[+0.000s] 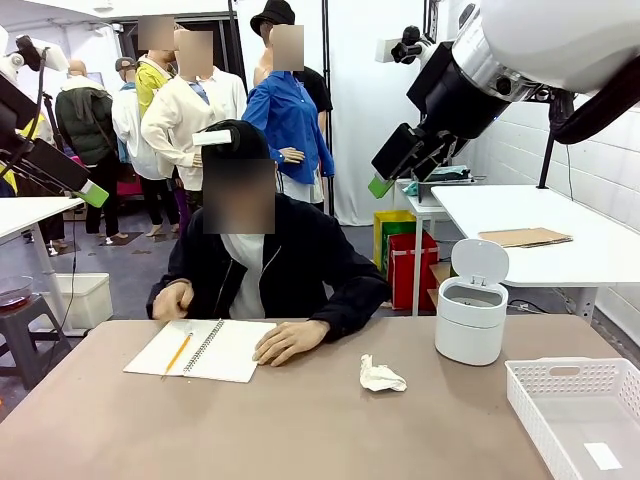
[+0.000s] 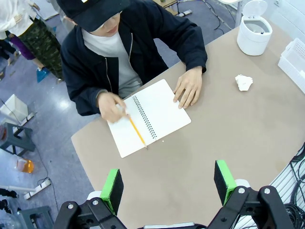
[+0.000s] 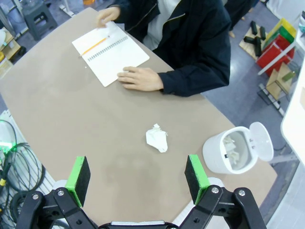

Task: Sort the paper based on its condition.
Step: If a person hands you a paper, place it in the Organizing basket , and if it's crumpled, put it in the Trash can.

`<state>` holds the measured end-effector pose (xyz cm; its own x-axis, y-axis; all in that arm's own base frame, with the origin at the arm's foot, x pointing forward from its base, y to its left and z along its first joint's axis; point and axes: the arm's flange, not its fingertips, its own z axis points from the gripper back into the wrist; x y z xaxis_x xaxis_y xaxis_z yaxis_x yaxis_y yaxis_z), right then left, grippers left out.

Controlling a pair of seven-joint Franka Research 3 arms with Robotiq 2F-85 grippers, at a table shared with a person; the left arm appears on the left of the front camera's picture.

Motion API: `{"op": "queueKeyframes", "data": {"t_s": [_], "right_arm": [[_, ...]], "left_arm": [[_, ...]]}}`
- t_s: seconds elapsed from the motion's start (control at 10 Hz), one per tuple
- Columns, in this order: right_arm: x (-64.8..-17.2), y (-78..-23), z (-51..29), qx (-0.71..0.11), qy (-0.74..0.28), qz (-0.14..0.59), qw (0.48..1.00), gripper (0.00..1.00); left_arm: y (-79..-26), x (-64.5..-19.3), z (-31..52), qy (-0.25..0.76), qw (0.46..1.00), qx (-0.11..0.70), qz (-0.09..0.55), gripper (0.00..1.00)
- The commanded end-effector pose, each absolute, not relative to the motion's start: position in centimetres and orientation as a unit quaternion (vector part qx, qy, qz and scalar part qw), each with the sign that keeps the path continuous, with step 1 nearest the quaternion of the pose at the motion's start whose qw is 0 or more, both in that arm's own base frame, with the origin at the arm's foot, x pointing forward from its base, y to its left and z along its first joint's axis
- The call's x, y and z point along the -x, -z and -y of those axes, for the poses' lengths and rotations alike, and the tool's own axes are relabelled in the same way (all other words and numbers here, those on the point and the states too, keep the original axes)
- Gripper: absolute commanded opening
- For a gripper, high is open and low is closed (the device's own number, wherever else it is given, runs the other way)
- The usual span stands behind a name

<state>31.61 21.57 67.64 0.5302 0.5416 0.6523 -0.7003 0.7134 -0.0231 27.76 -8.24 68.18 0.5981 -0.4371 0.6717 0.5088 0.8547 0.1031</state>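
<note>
Evidently the sort had not begun: the paper (image 1: 382, 376) lay crumpled on the desk (image 1: 300, 440), right of centre, short of the open bin (image 1: 470, 322) at the far right corner. The left end effector (image 2: 168, 180) and right end effector (image 3: 137, 172) hung open and empty above. Next move, as judged: descend and close on the wad. Bin contents were indistinct; the basket (image 1: 530, 400) at the near right corner was cut off.

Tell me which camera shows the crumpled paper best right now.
The right wrist view: the paper lies near mid-frame, seen from above, creases clear, nothing covering it. The front view shows it low and side-on, left of the white bin. The left wrist view shows it small, near the picture's right edge.
</note>
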Motion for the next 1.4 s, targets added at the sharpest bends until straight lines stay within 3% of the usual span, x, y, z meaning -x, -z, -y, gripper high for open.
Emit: {"op": "queueKeyframes", "data": {"t_s": [0.0, 0.2, 0.8, 1.3], "right_arm": [[-32.5, -67.5, -22.3, -0.143, -0.314, 0.301, 0.889, 1.00], [-35.7, -66.1, -23.3, -0.143, -0.240, 0.253, 0.926, 1.00], [-42.2, -55.4, -22.2, -0.118, -0.234, 0.099, 0.960, 1.00], [-47.2, -46.6, -22.4, -0.091, -0.341, -0.002, 0.936, 1.00]], "left_arm": [[-68.1, -27.8, 8.1, 0.263, 0.893, 0.050, 0.361, 1.00], [-68.1, -27.8, 8.1, 0.263, 0.893, 0.050, 0.361, 1.00], [-68.1, -27.8, 8.1, 0.263, 0.893, 0.050, 0.361, 1.00], [-68.1, -27.8, 8.1, 0.263, 0.893, 0.050, 0.361, 1.00]]}}
